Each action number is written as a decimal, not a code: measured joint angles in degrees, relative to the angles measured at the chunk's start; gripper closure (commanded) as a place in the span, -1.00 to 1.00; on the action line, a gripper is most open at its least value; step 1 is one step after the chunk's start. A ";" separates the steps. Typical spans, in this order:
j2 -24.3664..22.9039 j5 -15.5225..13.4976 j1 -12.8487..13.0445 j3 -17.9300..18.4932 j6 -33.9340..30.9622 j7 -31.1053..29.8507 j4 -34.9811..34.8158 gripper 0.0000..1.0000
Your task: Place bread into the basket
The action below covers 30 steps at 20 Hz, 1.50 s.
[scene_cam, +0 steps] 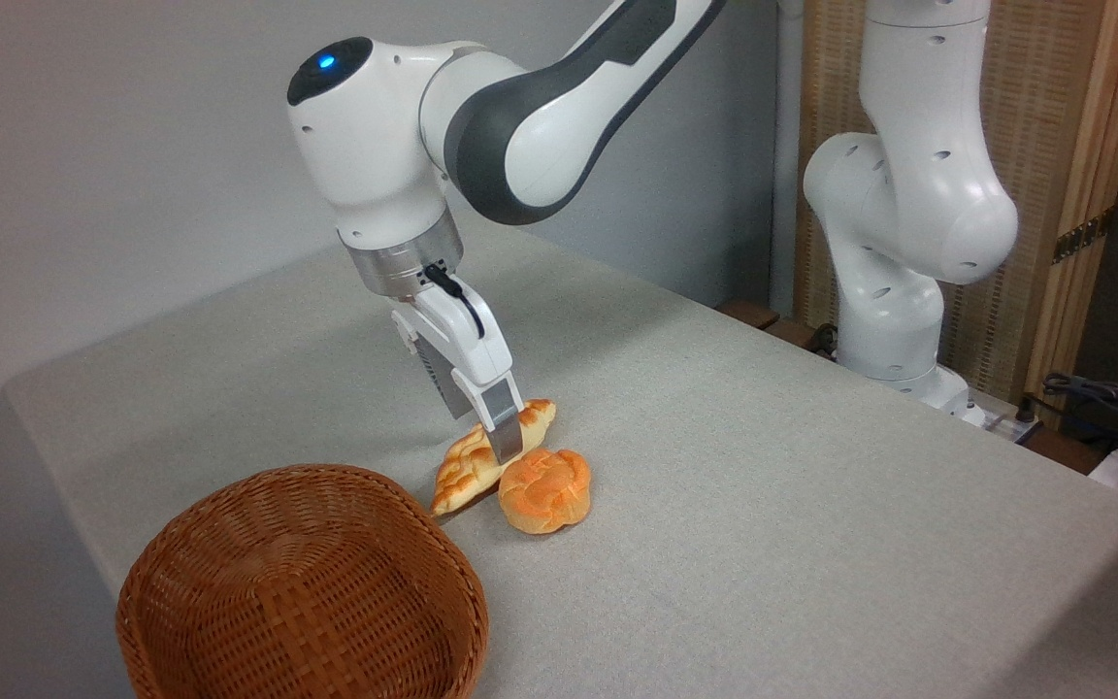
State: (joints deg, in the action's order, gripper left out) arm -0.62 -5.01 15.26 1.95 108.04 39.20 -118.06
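Grasp step is judged underway: gripper (503,439) is seen at frame centre, still open around the plaited loaf (481,461), which lies on the table (811,505) touching the round bun (545,491). Next, a lift w/o dragging the bun is needed, then transfer to the wicker basket (299,592), lower left.

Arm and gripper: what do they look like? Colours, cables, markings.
Glossy white arm with dark grey joint panels and a lit blue dot on a black cap. Silver ring at the wrist, short black cable below it. White gripper body, grey metal fingers.
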 measured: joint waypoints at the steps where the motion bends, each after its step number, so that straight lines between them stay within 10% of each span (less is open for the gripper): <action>1: 0.26 0.00 0.21 0.00 0.05 0.00 0.00 -1.00; 10: 2.23 0.00 1.03 -0.87 1.81 0.00 0.08 -0.98; 13: 2.28 0.00 1.14 -1.00 2.02 0.00 0.09 0.07; 14: 2.29 0.00 1.14 -1.00 2.04 0.00 0.09 0.15; 30: 2.10 0.00 1.18 -1.11 2.09 0.00 1.37 0.03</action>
State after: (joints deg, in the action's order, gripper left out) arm 1.47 -5.01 16.44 0.84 110.13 39.20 -116.69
